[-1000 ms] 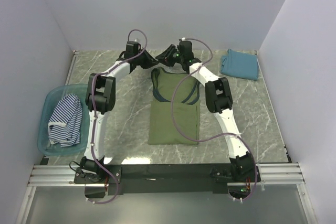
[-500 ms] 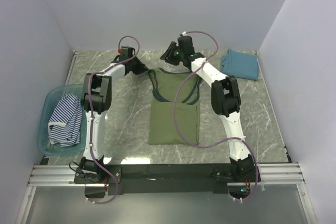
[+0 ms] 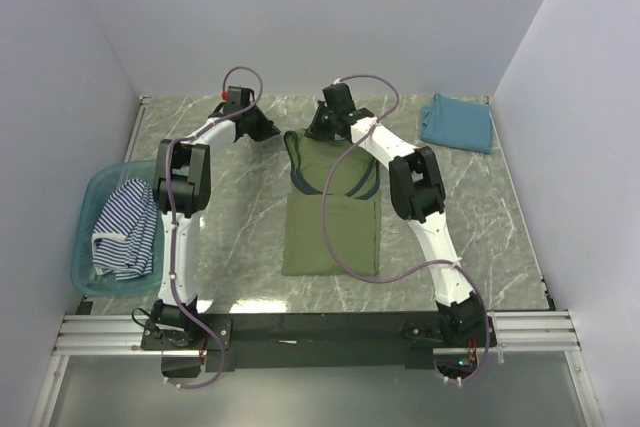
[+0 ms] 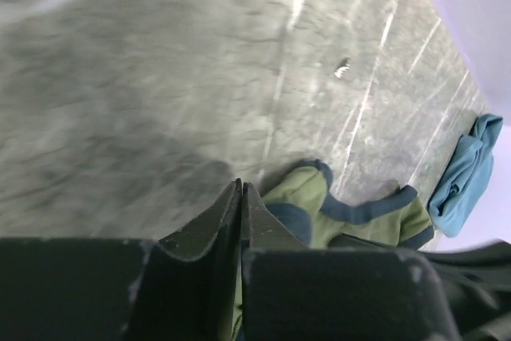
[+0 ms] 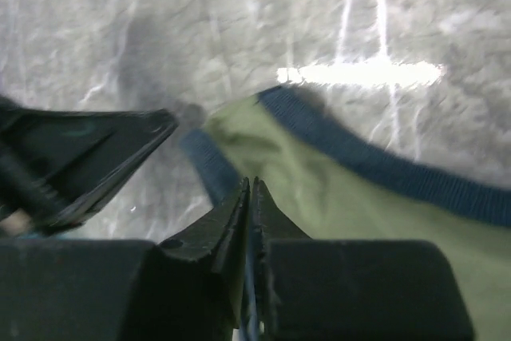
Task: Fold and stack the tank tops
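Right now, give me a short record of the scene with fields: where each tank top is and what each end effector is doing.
olive-green tank top: lying flat mid-table, straps toward the far wall
left end effector: shut and empty, just left of the olive top's far left strap
right end effector: shut and empty, just over the olive top close beside it
teal-blue tank top: folded, far right corner
striped tank top: bunched inside the tub, left side
stack: not yet started

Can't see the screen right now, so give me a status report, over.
Left gripper, right gripper shut and empty near olive-green tank top, far left strap. Top flat, mid-table. Striped top in tub, teal-blue top far right, both apart from it.
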Robot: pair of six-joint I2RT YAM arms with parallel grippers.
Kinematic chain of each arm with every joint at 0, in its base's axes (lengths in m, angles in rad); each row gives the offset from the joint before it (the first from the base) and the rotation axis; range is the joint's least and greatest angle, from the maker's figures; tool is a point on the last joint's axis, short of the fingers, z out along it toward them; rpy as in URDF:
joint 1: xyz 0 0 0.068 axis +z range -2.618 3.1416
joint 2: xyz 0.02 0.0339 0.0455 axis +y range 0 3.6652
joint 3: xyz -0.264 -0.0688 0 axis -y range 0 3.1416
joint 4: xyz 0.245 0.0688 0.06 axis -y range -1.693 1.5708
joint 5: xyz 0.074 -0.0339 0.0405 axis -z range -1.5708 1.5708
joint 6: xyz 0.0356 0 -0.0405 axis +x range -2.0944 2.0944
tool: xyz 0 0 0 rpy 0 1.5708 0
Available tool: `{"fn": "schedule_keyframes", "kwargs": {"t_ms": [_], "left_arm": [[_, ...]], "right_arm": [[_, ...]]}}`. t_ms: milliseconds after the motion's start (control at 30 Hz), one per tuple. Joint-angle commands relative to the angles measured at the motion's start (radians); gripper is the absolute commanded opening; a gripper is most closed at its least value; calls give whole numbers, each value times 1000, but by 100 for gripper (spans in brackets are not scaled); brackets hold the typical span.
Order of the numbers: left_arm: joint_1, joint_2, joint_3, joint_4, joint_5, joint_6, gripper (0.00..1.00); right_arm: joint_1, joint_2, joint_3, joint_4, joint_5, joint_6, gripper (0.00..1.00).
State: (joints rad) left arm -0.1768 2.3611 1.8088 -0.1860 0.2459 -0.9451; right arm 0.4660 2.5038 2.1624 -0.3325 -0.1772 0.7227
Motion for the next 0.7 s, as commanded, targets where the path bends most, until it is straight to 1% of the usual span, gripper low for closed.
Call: {"fn": "schedule_keyframes", "kwargs": {"t_ms": [0,167,200,300,433,633,667], "left_arm": [[-29,35,75,-55,36,38,9],[-47,44,61,-67,36,37,8],[-52,50,63,-66,35,35,8],[-56,58,60,-27,78,28,7],[-78,73,113,-40,108,46,6],[-84,41,95,37,135,3,7],[-84,38,99,48,138,-3,7]], "right_arm": [[-4,38,63,-37,-1,-6,10],[-10,98,106,-33,-44,15,6],[-12,116,111,-25,-77,21,6],[-17,151,126,12,-113,49,5],[-29,201,192,33,-192,93,5],[-50,190,146,162,-266,171,6],[-52,190,140,206,-300,187,6]]}}
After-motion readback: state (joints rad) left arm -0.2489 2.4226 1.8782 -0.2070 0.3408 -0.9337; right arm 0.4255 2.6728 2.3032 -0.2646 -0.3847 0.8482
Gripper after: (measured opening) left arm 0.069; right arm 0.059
